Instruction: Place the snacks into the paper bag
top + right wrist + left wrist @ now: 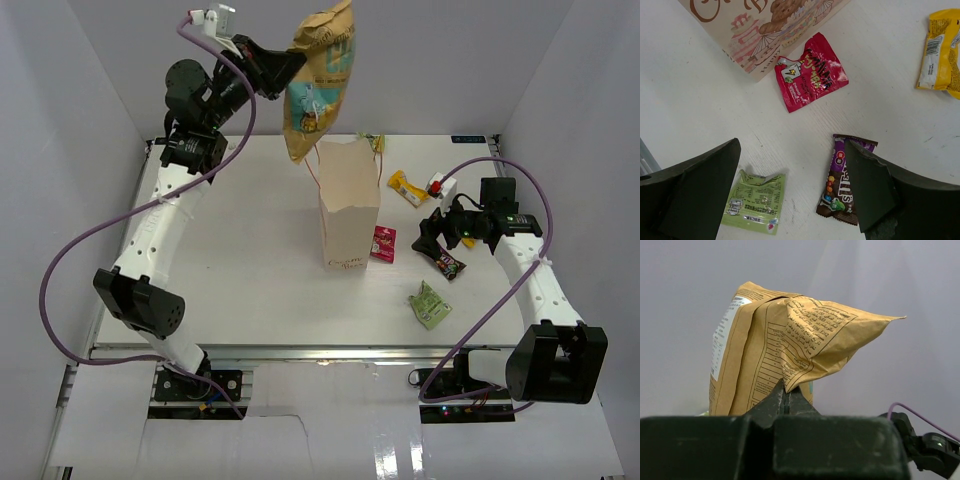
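Note:
My left gripper (288, 66) is raised high and shut on a crumpled corner of the large tan-gold chip bag (322, 80), which hangs just above the open top of the cream paper bag (350, 205). In the left wrist view the closed gripper (785, 389) pinches the chip bag (765, 355). My right gripper (428, 236) hovers open, low over the table right of the paper bag. In the right wrist view that gripper (792, 146) has bare table between its fingers, with the dark purple packet (840, 185) at its right finger, a green packet (754, 200) and a red packet (810, 72).
A yellow packet (406, 187) lies at the back right. The red packet (383, 243) lies against the paper bag's foot. The green packet (430, 304) is nearer the front. White walls enclose the table on three sides.

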